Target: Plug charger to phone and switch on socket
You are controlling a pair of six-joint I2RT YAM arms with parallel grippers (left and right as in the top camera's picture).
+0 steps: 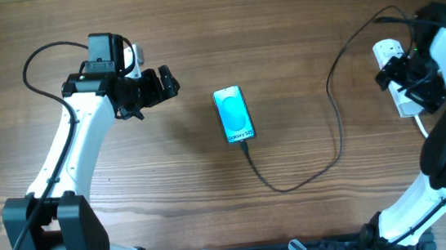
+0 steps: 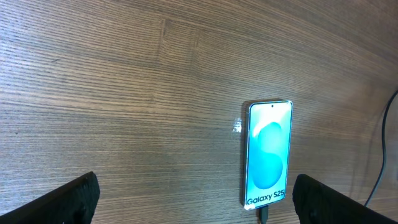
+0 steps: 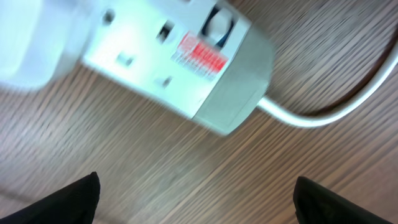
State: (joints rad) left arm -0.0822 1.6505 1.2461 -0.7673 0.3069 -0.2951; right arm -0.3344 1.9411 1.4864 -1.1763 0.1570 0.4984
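Observation:
The phone (image 1: 233,114) lies flat mid-table, its teal screen up and reading "Galaxy S25" (image 2: 268,154). The charger's thin black cable (image 1: 295,187) runs from the phone's near edge and loops right and up toward the socket. Its dark connector (image 2: 263,216) sits against the phone's bottom edge. The white socket (image 1: 386,50) lies at the far right, partly under my right arm; up close the socket (image 3: 186,56) shows a red mark (image 3: 202,55) and a white plug head (image 3: 31,43). My left gripper (image 1: 166,83) (image 2: 196,205) is open, left of the phone. My right gripper (image 1: 406,81) (image 3: 196,202) hovers open over the socket.
The socket's thick white cord (image 3: 323,112) leaves its rounded end and curves away to the right. Bare wooden tabletop (image 1: 297,44) lies between the phone and the socket. The arm bases stand at the near edge.

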